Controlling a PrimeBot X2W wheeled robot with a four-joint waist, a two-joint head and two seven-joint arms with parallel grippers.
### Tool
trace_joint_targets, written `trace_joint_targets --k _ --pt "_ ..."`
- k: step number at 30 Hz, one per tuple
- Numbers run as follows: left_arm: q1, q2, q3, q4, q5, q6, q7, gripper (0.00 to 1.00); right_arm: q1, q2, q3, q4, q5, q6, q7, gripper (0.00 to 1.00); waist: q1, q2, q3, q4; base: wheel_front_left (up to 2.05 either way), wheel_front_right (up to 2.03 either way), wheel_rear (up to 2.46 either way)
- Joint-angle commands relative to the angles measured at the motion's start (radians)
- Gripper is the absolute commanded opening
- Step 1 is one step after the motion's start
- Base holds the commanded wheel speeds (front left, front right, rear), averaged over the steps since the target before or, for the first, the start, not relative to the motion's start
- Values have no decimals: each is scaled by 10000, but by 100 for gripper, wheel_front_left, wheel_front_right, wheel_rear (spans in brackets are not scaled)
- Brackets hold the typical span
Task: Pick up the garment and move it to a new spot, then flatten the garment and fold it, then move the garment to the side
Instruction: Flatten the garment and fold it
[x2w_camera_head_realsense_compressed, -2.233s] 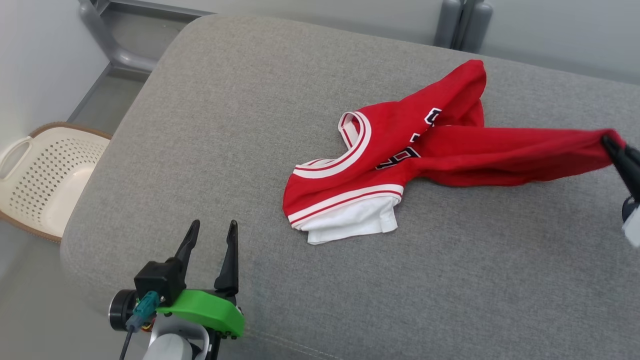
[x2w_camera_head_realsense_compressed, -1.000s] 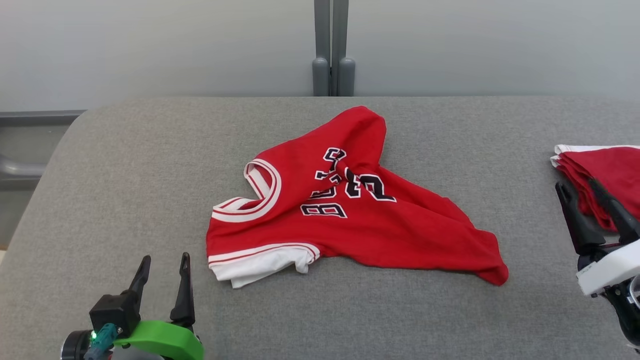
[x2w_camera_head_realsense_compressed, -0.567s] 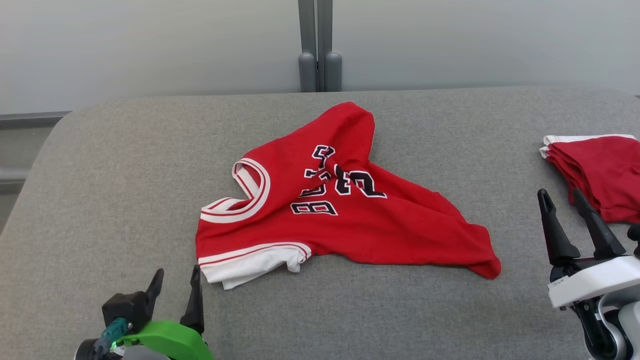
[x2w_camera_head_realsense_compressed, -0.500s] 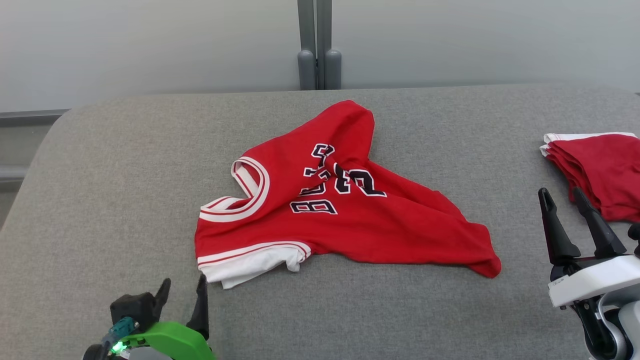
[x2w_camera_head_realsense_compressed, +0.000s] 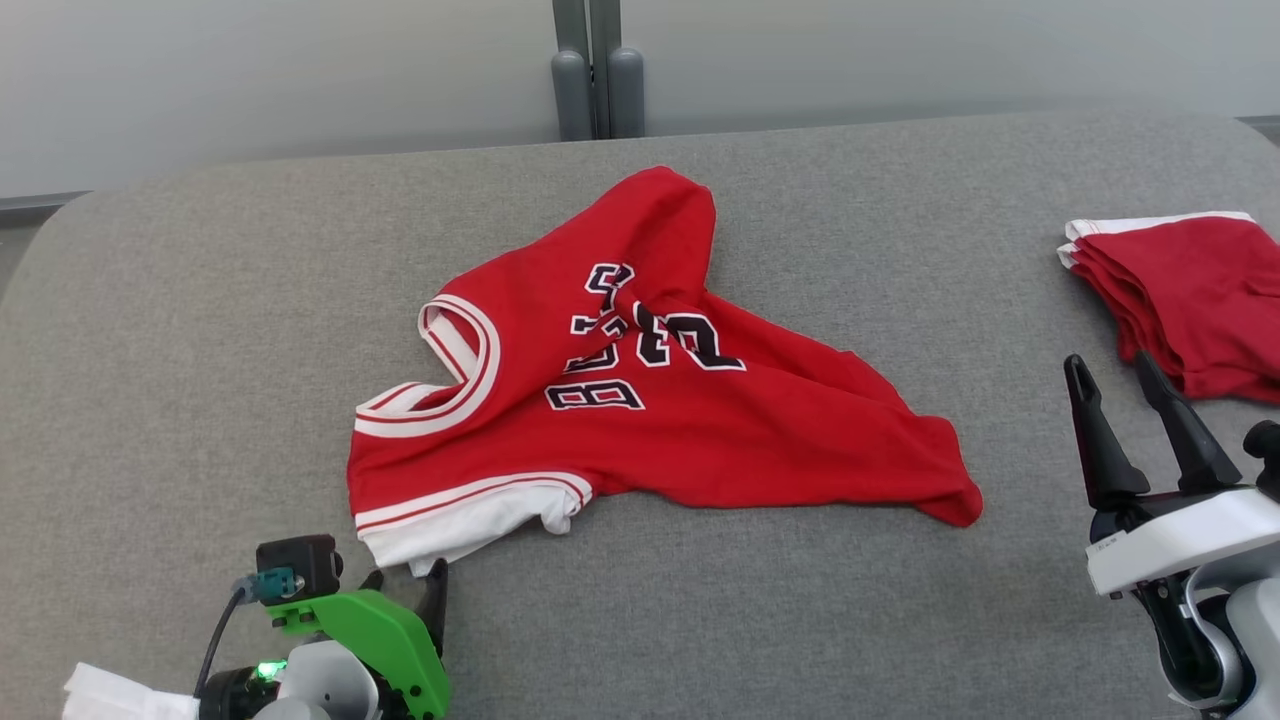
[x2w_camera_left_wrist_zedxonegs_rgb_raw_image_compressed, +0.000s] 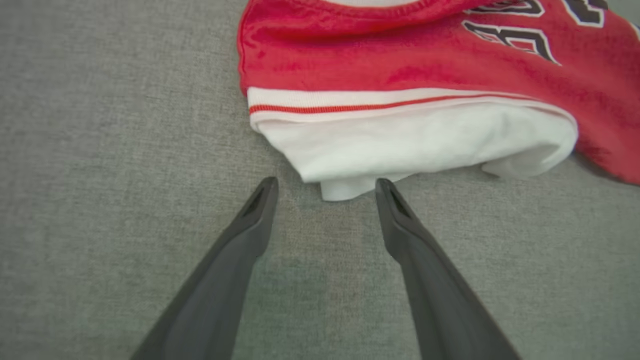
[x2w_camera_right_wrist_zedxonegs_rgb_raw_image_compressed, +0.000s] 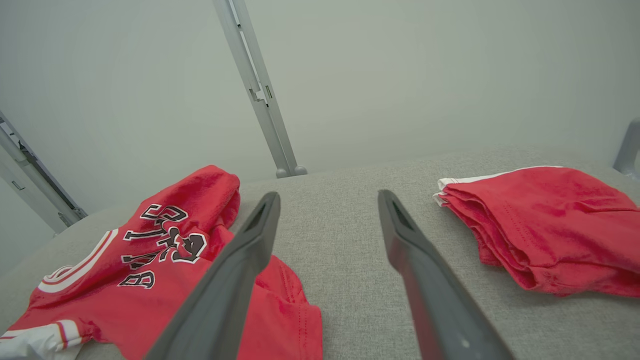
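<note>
Jersey (x2w_camera_head_realsense_compressed: 640, 400), red, is seen crumpled, lettering up, at the middle of the grey cushion (x2w_camera_head_realsense_compressed: 200, 300). Left gripper (x2w_camera_left_wrist_zedxonegs_rgb_raw_image_compressed: 326, 182) is held low at the cushion's near edge, fingers spread wide, tips flanking the corner of the white sleeve (x2w_camera_left_wrist_zedxonegs_rgb_raw_image_compressed: 415, 145), nothing clamped. Right gripper (x2w_camera_head_realsense_compressed: 1110, 360) is raised over the cushion's near right, spread wide, empty. Folded red pile (x2w_camera_head_realsense_compressed: 1190, 290) is noted at the cushion's right end.

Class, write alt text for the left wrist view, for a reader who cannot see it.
The open left gripper points at the white sleeve of a red jersey lying on a grey cushion. A corner of the sleeve appears between the two dark fingertips, not yet gripped.
</note>
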Motion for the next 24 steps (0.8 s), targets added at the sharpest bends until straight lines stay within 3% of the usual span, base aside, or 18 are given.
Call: trace_joint_targets --k 1,7,8,10,11,12,13,18,24 --pt "-170 8 8 116 -90 49 136 100 -110 14 10 52 -38 4 -36 100 0 0 139 -157 0 0 0" --pt "-502 -10 4 519 -200 104 305 100 -170 62 -1 130 8 4 -39 100 0 0 228 -271 0 0 0" --pt "-541 -30 -34 620 -235 82 385 96 -167 65 -10 146 7 4 -39 100 0 0 233 -267 0 0 0" --pt "-612 -57 -68 799 -283 82 511 64 -174 83 -15 167 8 4 -40 100 0 0 244 -246 0 0 0" --pt "-638 -43 -99 897 -269 64 554 42 -180 93 -18 182 6 4 -40 100 0 0 239 -227 0 0 0" --pt "-662 -47 -144 998 -272 13 597 7 -186 101 -20 190 2 4 -40 100 0 0 229 -195 0 0 0" --pt "-671 -56 -164 1058 -311 -12 614 0 -195 107 -20 189 4 4 -40 100 0 0 222 -168 0 0 0" --pt "-656 87 -284 1102 -314 -262 617 0 -128 79 -83 215 4 4 -40 100 0 0 95 64 0 0 0" --pt "-108 514 -298 161 -157 -165 746 0 188 -16 -169 289 63 4 -24 100 0 0 -161 443 0 0 0"
